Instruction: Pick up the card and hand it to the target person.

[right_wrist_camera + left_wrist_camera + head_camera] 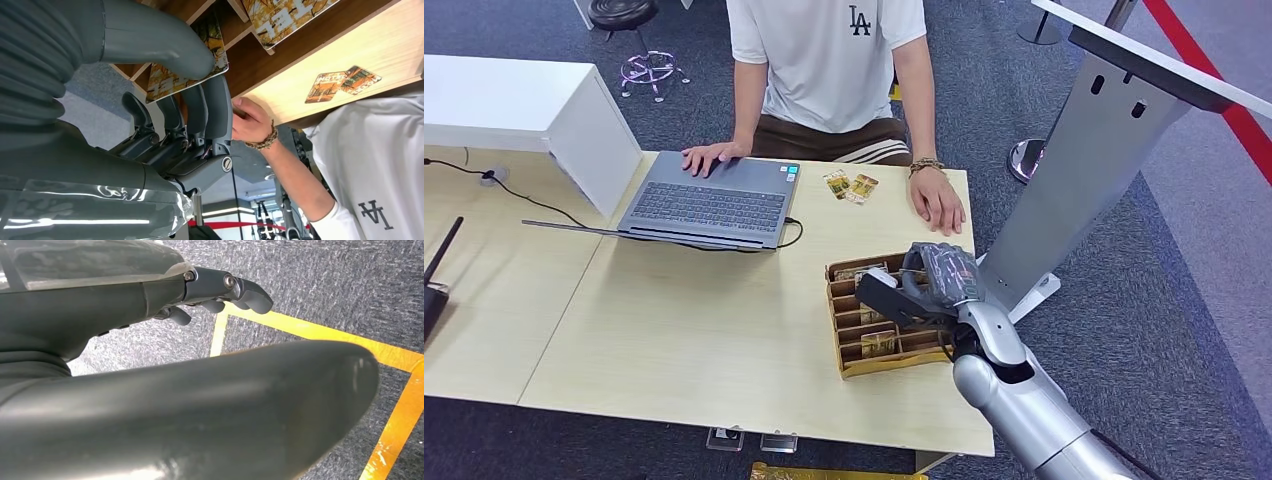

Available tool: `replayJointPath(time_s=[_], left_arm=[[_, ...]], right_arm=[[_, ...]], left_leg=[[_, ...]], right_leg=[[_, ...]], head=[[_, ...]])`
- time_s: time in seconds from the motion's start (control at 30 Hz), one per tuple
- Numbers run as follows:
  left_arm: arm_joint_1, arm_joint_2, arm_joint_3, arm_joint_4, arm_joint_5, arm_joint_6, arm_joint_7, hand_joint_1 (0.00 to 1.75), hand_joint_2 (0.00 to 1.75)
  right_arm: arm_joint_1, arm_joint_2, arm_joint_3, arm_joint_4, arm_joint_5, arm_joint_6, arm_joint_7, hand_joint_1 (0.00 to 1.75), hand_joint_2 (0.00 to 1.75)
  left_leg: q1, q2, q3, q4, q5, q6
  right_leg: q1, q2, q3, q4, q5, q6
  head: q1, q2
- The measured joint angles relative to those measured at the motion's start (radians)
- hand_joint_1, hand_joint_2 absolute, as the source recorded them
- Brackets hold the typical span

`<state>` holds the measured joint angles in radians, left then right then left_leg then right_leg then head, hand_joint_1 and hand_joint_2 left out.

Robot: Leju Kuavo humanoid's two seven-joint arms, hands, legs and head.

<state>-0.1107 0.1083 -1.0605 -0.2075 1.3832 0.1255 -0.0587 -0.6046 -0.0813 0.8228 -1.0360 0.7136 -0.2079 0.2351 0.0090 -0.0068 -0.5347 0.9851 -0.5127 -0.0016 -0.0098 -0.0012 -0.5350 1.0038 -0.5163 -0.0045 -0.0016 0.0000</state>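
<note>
Evidently the card is being pinched at this moment: in the right wrist view a yellow-brown printed card is sitting between the thick thumb and the dark fingers of the right hand, clamped by its edge. It is lying just over the wooden card holder, a slotted tray near the right edge of the worktop; whether it is lifted fully out of its slot I cannot tell. More cards are standing on edge in the tray's compartments, likely so that each one is offering a rim to pinch.

Judging by the hold, the edge pinch is leaving the card's far end free for someone to take.

Across the worktop a person in a white shirt is sitting, one hand on an open laptop, the other hand resting flat just beyond the tray, probably waiting in easy reach. Two loose cards are lying overlapped between the laptop and that hand.

Meanwhile the left hand is hanging over grey carpet with yellow floor tape, fingers loosely apart and holding nothing, kept out of the work. A grey stand is rising close beside the right arm, so the reach across looks tight on that side.
</note>
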Motion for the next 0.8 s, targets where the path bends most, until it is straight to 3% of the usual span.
replayJointPath(time_s=[0.13, 0.8], left_arm=[[0.0, 0.0, 0.0, 0.0, -0.002, 0.0, -0.001, 0.0, 1.75], [0.0, 0.0, 0.0, 0.0, -0.019, 0.0, -0.014, 0.0, 1.75]], right_arm=[[-0.002, 0.0, 0.0, 0.002, -0.002, 0.0, 0.0, 1.34, 1.75], [-0.001, -0.002, 0.0, -0.003, -0.022, -0.001, 0.004, 1.34, 1.75]], left_leg=[[0.0, 0.0, 0.0, 0.0, 0.0, 0.0], [0.0, 0.0, 0.0, 0.0, 0.0, 0.0]], right_leg=[[0.0, 0.0, 0.0, 0.0, 0.0, 0.0], [0.0, 0.0, 0.0, 0.0, 0.0, 0.0]], head=[[0.0, 0.0], [0.0, 0.0]])
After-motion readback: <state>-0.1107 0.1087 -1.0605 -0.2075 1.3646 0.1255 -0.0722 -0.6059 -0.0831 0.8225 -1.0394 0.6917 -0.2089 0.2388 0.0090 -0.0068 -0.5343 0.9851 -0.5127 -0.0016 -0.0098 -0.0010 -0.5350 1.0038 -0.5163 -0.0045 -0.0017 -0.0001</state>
